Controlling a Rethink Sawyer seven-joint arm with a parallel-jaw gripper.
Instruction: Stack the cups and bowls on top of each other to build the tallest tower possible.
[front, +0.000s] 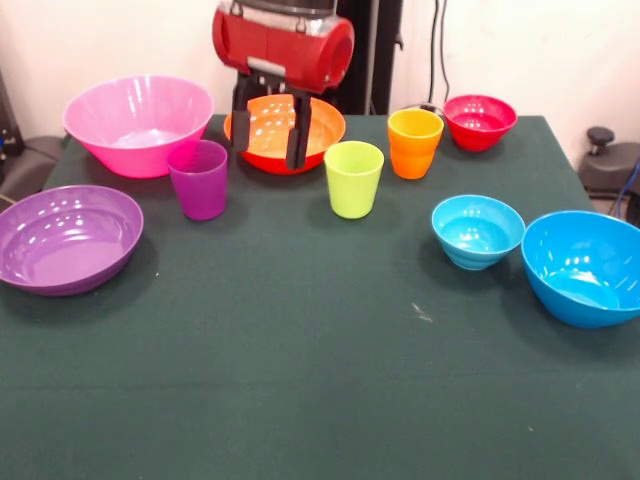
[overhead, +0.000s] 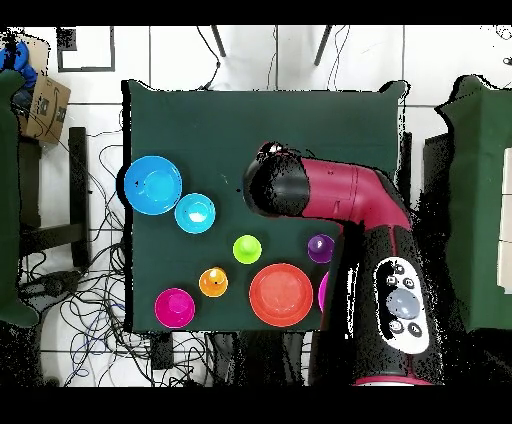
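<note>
My claw (front: 270, 130) hangs with its jaws apart above the open middle of the counter, nothing stacked yet

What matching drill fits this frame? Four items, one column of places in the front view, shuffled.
Things:
1. purple cup
2. red bowl
3. orange bowl
4. small light blue bowl

Places, front view:
A. just left of the big blue bowl
B. behind the gripper
C. in front of the pink bowl
D. far side, right of the orange cup

Pairs: 1-C, 2-D, 3-B, 4-A
</note>
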